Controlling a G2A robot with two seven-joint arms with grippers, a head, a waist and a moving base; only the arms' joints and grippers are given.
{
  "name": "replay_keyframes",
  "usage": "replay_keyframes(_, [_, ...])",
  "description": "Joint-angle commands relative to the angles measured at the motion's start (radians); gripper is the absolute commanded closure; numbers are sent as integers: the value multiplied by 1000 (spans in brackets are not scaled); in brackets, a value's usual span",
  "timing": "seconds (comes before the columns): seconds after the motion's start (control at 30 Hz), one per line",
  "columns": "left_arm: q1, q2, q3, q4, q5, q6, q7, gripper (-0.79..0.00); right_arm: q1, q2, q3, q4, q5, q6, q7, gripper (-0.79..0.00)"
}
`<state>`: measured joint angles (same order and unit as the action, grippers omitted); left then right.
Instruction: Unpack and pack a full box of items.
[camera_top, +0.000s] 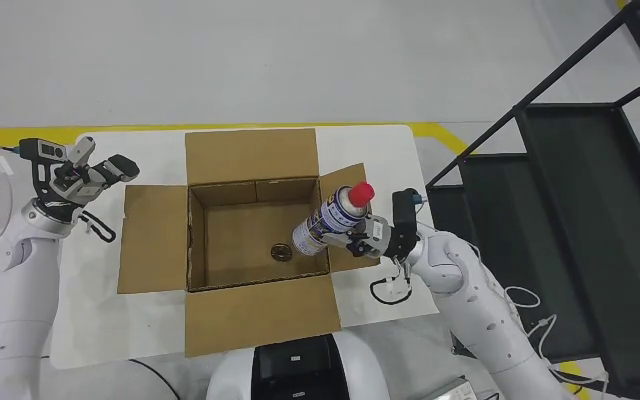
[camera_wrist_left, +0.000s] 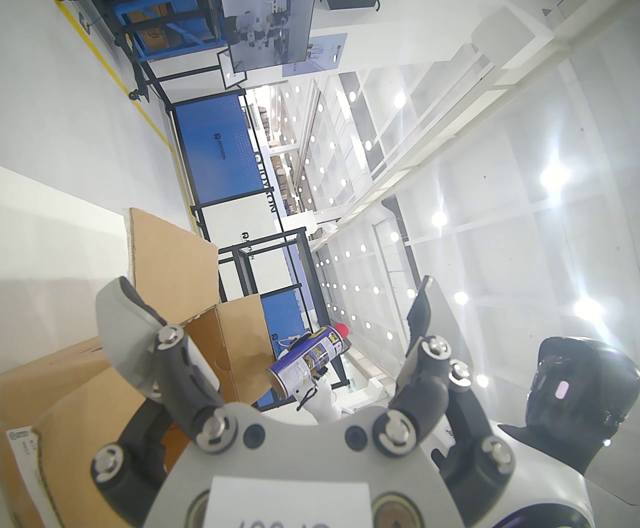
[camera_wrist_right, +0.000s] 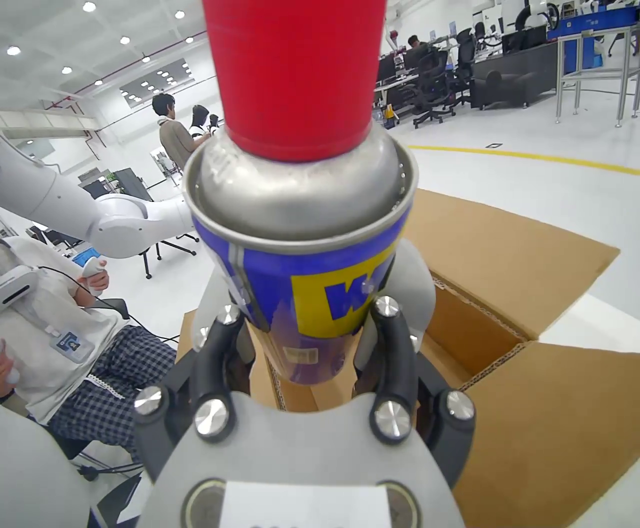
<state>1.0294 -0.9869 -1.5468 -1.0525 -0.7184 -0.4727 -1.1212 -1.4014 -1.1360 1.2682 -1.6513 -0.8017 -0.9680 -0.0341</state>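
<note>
The spray can (camera_top: 328, 222) is clamped across its body by the right gripper (camera_top: 366, 238). It is held tilted in the air above the right wall of the open cardboard box (camera_top: 250, 158), with its base over the interior and its red cap over the right flap. The box is set at the middle of the table (camera_top: 375, 150), and one small round dark item (camera_top: 281, 252) is seen on its floor. The left gripper (camera_top: 103, 172) is held over the table's left edge, well apart from the box, its fingers spread with nothing between them.

Several failures are judged possible. The can is round and smooth and is gripped at a tilt, so it could turn or slide between the pads. If it is lowered from here, its base could catch the right wall or flap, and the box, braced by nothing, could be dragged. If it is let go on its side outside the box, a roll toward the table's right edge is likely.
</note>
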Motion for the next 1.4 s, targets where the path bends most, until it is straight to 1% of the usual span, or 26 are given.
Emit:
replay_keyframes(0.0, [0, 0, 0, 0, 0, 0, 0, -785, 0, 0, 0, 0, 0, 0, 0, 0])
replay_keyframes(0.13, [0, 0, 0, 0, 0, 0, 0, -785, 0, 0, 0, 0, 0, 0, 0, 0])
replay_keyframes(0.2, [0, 0, 0, 0, 0, 0, 0, -785, -3, 0, -2, -4, 7, 16, 3, 0])
replay_keyframes(0.23, [0, 0, 0, 0, 0, 0, 0, -785, -1, 0, -6, -11, 22, 21, 19, 0])
replay_keyframes(0.27, [0, 0, 0, 0, 0, 0, 0, -785, 9, 2, -7, -23, 41, 51, 67, 0])
replay_keyframes(0.3, [0, 0, 0, 0, 0, 0, 0, -785, 15, 2, -10, -39, 62, 60, 89, 0])
replay_keyframes(0.4, [0, 0, 0, 0, 0, 0, 0, -785, 54, 8, -27, -92, 191, 115, 240, 0])
replay_keyframes(0.47, [0, 0, 0, 0, 0, 0, 0, -785, 110, 13, -57, -132, 335, 190, 417, 0])
replay_keyframes(0.5, [0, 0, 0, 0, 0, 0, 0, -785, 128, 14, -64, -143, 372, 220, 468, 0])
replay_keyframes(0.53, [0, 0, 0, 0, 0, 0, 0, -785, 163, 15, -86, -153, 465, 296, 579, 0])
replay_keyframes(0.57, [0, 0, 0, 0, 0, 0, 0, -785, 188, 17, -95, -156, 502, 341, 644, 0])
replay_keyframes(0.6, [0, 0, 0, 0, 0, 0, 0, -785, 228, 17, -105, -157, 544, 408, 730, 0])
replay_keyframes(0.63, [0, 0, 0, 0, 0, 0, 0, -785, 276, 16, -128, -142, 609, 496, 831, 0])
replay_keyframes(0.7, [0, 0, 0, 0, 0, 0, 0, -785, 347, 12, -164, -118, 638, 585, 939, 0])
replay_keyframes(0.73, [0, 0, 0, 0, 0, 0, 0, -785, 388, 5, -200, -89, 648, 649, 981, 0])
replay_keyframes(0.8, [0, 0, 0, 0, 0, 0, 0, -785, 444, -5, -252, -50, 627, 709, 1022, 0])
replay_keyframes(0.83, [0, 0, 0, 0, 0, 0, 0, -785, 476, -15, -295, -11, 606, 753, 1021, 0])
replay_keyframes(0.97, [0, 0, 0, 0, 0, 0, 0, -785, 562, -51, -426, 102, 598, 826, 1037, 0])
replay_keyframes(1.13, [0, 0, 0, 0, 0, 0, 0, -785, 667, -113, -574, 250, 615, 865, 1011, 0])
replay_keyframes(1.37, [0, 0, 0, 0, 0, 0, 0, -785, 764, -192, -711, 421, 635, 903, 1021, 0])
